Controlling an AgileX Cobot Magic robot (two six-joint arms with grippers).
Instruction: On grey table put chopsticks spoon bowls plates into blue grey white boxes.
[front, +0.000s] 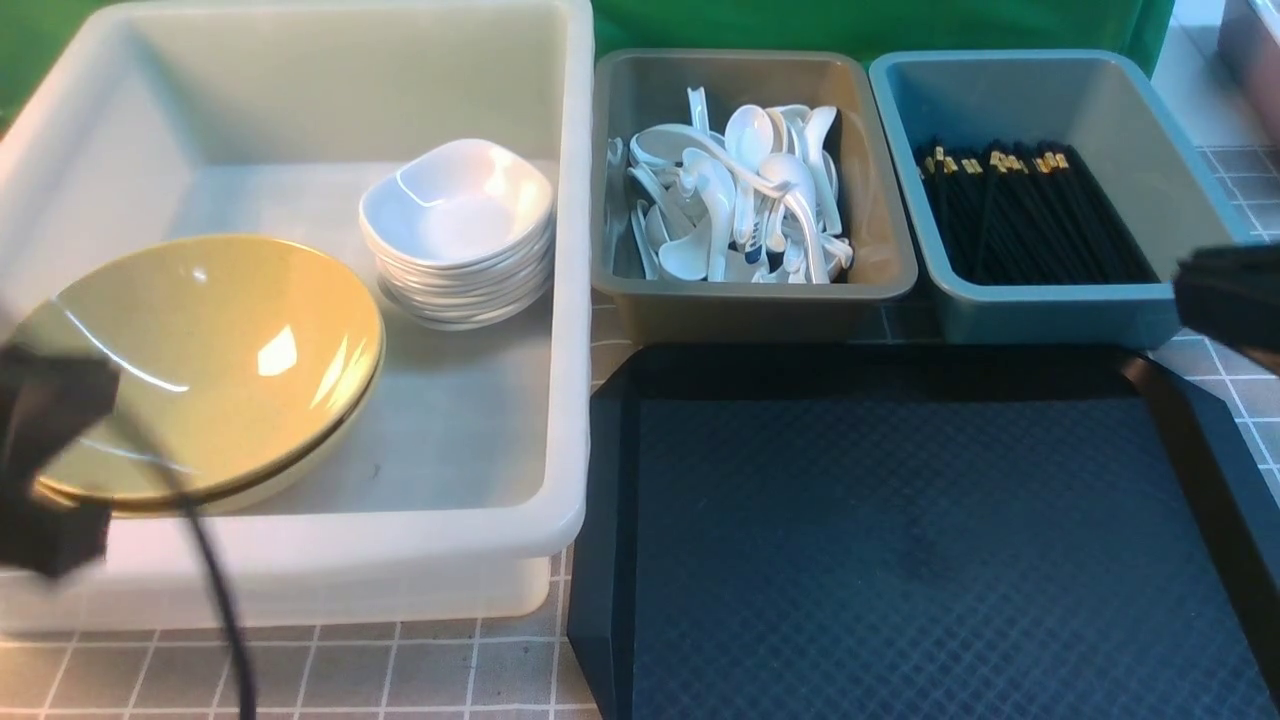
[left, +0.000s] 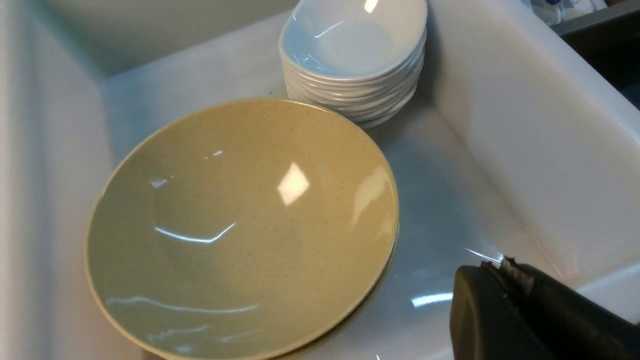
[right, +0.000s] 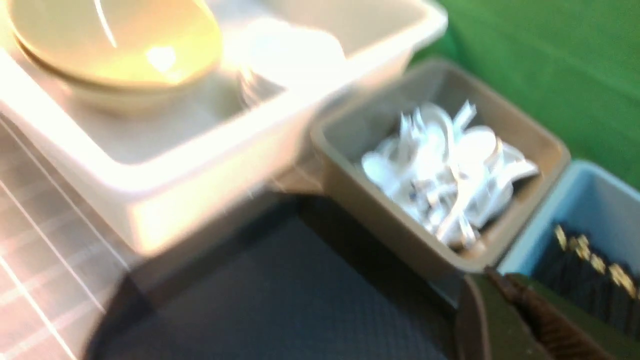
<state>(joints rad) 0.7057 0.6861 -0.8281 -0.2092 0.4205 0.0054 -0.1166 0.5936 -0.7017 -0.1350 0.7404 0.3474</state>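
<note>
1. The grey surface (front: 400, 670), marked with a grid of pale lines, carries everything; it shows bare along the near edge and at the far right.
2. The white box (front: 570, 300), the largest tub, stands on the left half. The yellow bowls (front: 210, 365) sit stacked in its near left part, tilted, and the white plates (front: 458, 230) are piled further back toward its right wall.
3. The dark tray (front: 900, 540) with a diamond texture lies to the right of the white box, in front of the two smaller tubs.
4. The blue box (front: 1050, 310) stands at the far right and holds the black chopsticks (front: 1030, 215), laid in a bundle with their gold bands at the far end.
5. The grey box (front: 750, 300) stands between the white and blue boxes, touching or nearly touching both. A heap of white spoons (front: 740, 200) fills it.
6. The left claw (left: 505, 280) hangs over the near part of the white box, just beside the bowls. Its fingers are pressed together and grip nothing.
7. The right claw (right: 505, 295) is at the right edge, near the blue box's front corner. Its fingers likewise look closed together on nothing, though that view is blurred.
</note>
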